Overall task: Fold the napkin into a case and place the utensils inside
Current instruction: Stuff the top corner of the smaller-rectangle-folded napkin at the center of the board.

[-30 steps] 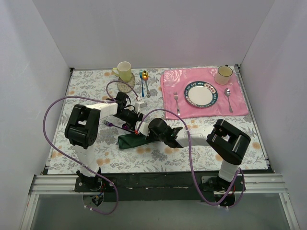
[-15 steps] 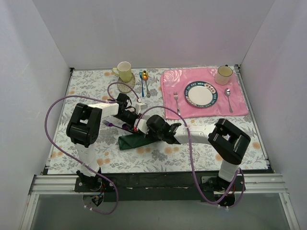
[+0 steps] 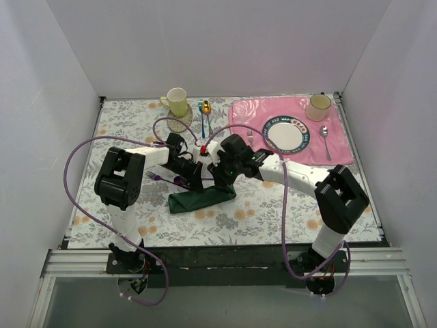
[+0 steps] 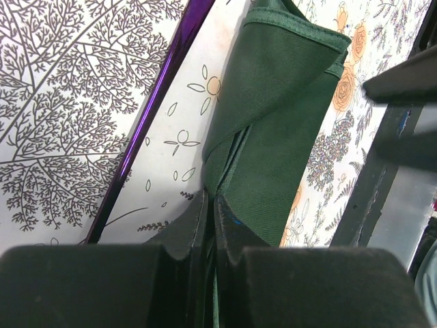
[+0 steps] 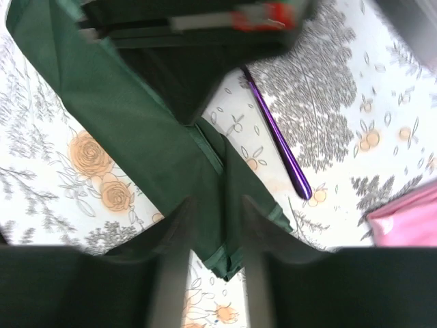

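Observation:
The dark green napkin (image 3: 202, 199) lies folded into a narrow strip on the flowered tablecloth. My left gripper (image 3: 193, 178) is shut on an edge layer of the napkin (image 4: 273, 116) at the middle of its far long edge; its fingertips (image 4: 198, 215) pinch the cloth. My right gripper (image 3: 220, 180) is open and hovers just above the napkin (image 5: 143, 137), its fingers (image 5: 179, 229) either side of the strip's corner. A purple fork (image 3: 160, 178) lies left of the napkin. A purple handle shows in the left wrist view (image 4: 153, 123) and in the right wrist view (image 5: 276, 143).
A pale yellow mug (image 3: 177, 101) and the blue and gold spoons (image 3: 204, 115) stand at the back. The pink placemat (image 3: 341, 147) at the back right holds a plate (image 3: 268, 130), a cup (image 3: 318, 106), a silver fork (image 3: 251, 147) and a silver spoon (image 3: 326, 140).
My right arm has lifted and turned its gripper, which still sits over the napkin. The left gripper has stayed on the cloth.

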Available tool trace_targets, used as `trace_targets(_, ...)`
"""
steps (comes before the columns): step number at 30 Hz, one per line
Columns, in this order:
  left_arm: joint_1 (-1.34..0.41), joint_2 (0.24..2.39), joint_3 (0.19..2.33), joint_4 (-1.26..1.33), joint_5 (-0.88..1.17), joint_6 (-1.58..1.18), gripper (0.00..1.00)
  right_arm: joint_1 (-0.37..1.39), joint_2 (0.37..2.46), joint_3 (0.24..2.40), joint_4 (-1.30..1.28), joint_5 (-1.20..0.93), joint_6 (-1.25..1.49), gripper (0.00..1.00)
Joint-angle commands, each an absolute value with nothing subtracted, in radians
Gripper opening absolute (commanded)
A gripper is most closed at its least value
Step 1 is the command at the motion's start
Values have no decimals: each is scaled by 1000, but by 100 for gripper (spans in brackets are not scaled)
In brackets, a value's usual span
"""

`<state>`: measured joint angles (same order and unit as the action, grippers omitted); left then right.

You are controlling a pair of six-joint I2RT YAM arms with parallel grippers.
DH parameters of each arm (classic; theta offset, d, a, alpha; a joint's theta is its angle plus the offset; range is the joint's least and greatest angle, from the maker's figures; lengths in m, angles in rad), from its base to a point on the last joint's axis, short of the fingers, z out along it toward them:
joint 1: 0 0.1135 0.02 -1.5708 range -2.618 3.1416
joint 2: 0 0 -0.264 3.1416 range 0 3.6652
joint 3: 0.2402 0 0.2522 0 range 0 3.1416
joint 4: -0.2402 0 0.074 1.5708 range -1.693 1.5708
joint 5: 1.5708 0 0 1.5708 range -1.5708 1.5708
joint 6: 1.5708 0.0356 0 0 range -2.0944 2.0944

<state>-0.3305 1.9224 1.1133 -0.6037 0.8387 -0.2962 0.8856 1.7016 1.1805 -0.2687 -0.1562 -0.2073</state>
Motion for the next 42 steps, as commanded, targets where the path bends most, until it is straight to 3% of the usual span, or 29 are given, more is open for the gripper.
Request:
trace_targets(1,-337,1927,1092,-600,779,-285,0,764,1690,1195,-308,-490,-19,33)
trace_targets(4,-337,1928,1094,-601,778,-285,0,687,1738,1167,-275,-619,102,24)
trace_targets(15,-337,1924,1085,-588,772,-302,0,637,1885,1049,-173,-716,173,19)
trace_targets(19,-337,1922,1078,-580,772,-307,0,620,1954,1037,-166,-669,163,19)
trace_targets(23,-337,1910,1057,-571,778,-292,0,589,1977,1037,-157,-753,181,20)
trace_targets(31,-337,1894,1055,-558,787,-276,0,569,1810,1029,-9,-994,383,30)
trace_targets(42,-337,1893,1052,-555,785,-288,0,522,1907,1045,12,-902,437,34)
